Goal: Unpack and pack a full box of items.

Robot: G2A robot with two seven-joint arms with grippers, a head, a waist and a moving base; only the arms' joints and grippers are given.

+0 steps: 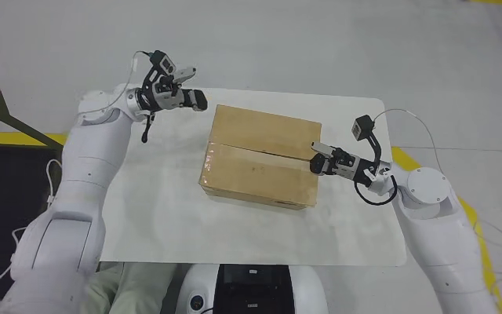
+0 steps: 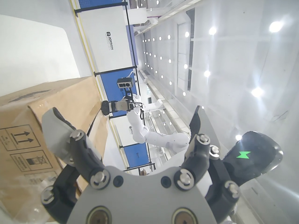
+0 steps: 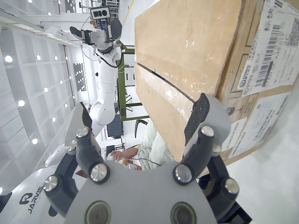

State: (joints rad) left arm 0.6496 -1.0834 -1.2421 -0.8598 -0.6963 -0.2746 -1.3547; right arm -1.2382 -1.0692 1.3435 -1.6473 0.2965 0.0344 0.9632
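Note:
A closed brown cardboard box [image 1: 263, 157] stands in the middle of the white table [image 1: 157, 212]. Its two top flaps meet at a seam [image 1: 259, 151] along its length, with shiny tape on it. My right gripper [image 1: 316, 159] is open at the box's right end, level with the top edge by the seam; one fingertip [image 3: 198, 110] overlaps the box [image 3: 186, 36], and nothing is between the fingers. A shipping label [image 3: 273, 54] is stuck on that end face. My left gripper [image 1: 190, 98] is open and empty near the table's far left corner, apart from the box [image 2: 35, 127].
Bare table lies left of the box and along the near edge [image 1: 259, 243]. The table's far edge [image 1: 298, 96] runs close behind the box. Grey floor surrounds the table, with a yellow line [image 1: 23, 139] at the left.

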